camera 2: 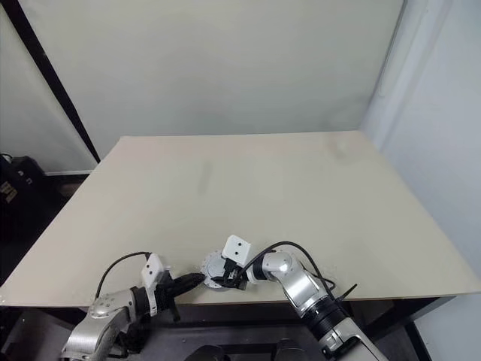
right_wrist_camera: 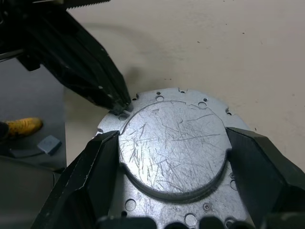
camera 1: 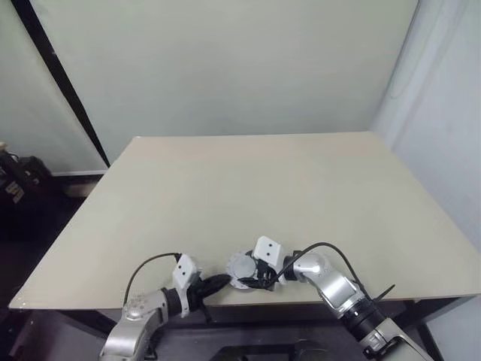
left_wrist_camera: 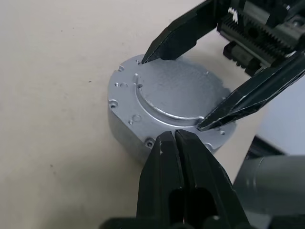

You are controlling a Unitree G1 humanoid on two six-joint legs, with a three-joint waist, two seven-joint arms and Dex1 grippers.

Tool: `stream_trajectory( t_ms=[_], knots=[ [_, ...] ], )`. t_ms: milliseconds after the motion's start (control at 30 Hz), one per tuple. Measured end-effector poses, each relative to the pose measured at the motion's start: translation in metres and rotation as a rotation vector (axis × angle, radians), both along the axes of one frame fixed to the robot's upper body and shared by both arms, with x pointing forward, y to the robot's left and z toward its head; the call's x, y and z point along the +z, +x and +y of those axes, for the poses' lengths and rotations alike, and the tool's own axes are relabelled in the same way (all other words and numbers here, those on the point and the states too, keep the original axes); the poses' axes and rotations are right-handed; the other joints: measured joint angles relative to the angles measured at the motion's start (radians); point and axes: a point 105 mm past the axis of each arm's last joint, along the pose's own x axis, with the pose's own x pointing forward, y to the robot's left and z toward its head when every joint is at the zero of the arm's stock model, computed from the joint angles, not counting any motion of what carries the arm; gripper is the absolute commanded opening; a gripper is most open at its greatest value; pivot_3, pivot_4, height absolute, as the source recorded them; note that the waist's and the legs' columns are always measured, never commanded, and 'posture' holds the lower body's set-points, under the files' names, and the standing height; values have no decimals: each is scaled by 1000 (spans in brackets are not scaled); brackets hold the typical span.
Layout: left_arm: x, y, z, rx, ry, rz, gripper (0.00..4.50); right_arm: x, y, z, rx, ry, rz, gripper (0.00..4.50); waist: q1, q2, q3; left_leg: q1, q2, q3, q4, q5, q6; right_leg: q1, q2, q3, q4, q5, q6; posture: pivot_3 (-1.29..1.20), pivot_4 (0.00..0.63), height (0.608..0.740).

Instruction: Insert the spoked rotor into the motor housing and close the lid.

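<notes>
The motor housing (left_wrist_camera: 167, 112) sits on the pale worktop (camera 1: 285, 195) right at its near edge, about midway along that edge, and it shows as a low round silver can with small holes round its rim. On top of the housing lies the lid (right_wrist_camera: 174, 148), a scratched grey round disc with a raised edge, flat and centred on the housing. The right hand (right_wrist_camera: 171, 157) reaches in toward the housing from its right side, its two black fingers (right_wrist_camera: 86, 181) spread wide, one on each side of the lid and touching the lid's edge, so the hand is clamped across the lid. The left hand (left_wrist_camera: 175, 138) comes toward the housing from its left side with its fingers (left_wrist_camera: 164, 167) pressed together, nothing between them; their joined tips rest at the housing's upper rim, just beside the lid's edge and between the right hand's two fingers on that side. Whether the tips press on the rim or merely touch it cannot be told. Beyond the housing the worktop stretches away to a pale wall (camera 1: 225, 68). Past the near edge of the worktop, beside the housing, a yellow shoe (right_wrist_camera: 21, 126) stands on the dark floor (right_wrist_camera: 28, 95).
</notes>
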Motion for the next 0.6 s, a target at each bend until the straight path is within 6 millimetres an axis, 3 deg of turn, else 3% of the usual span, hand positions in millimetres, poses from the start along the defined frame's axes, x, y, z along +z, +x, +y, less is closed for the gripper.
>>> stream_trajectory(
  t_ms=[33, 133, 167, 333, 500, 600],
  knots=[
    [0, 1, -1, 2, 4, 0, 0, 0, 0, 0, 1, -2, 0, 3280, 0, 1, 0, 0, 0, 0, 0, 0, 0, 0, -1, 0, 0, 0, 0, 0, 0, 740],
    [0, 5, -2, 3, 23, -4, 0, 0, -1, -3, 10, -11, 1, 4375, 3, 1, -1, 0, -2, 0, 0, 0, 0, 1, -2, 0, 0, 0, 0, 0, 0, 740],
    [1, 5, -3, 1, 29, -5, 0, 1, -1, -4, 19, -13, 3, 4483, 3, 1, -1, 0, -2, 0, 0, 0, 0, 1, -2, 0, 0, 0, 0, 0, 0, 740],
    [1, 8, -4, 2, 53, -3, 0, 5, -3, -5, 17, 18, 39, 4483, -1, 1, -1, 2, 0, 0, 0, 0, 0, 0, -2, -1, 1, 0, 0, 0, 0, 740],
    [1, 8, -7, -8, 61, 1, 0, 41, 10, 0, -105, 218, 84, 4483, -1, 2, -1, 2, 0, -1, 0, 0, 0, 1, -1, -1, 1, 0, 0, 0, 0, 740],
    [1, 8, -8, -16, 62, 1, 0, 48, 19, -10, -221, 271, 176, 4483, 2, 2, -1, 2, -1, 0, 0, 0, 0, 1, -2, 0, 1, 0, 0, 0, 0, 740]
  ],
)
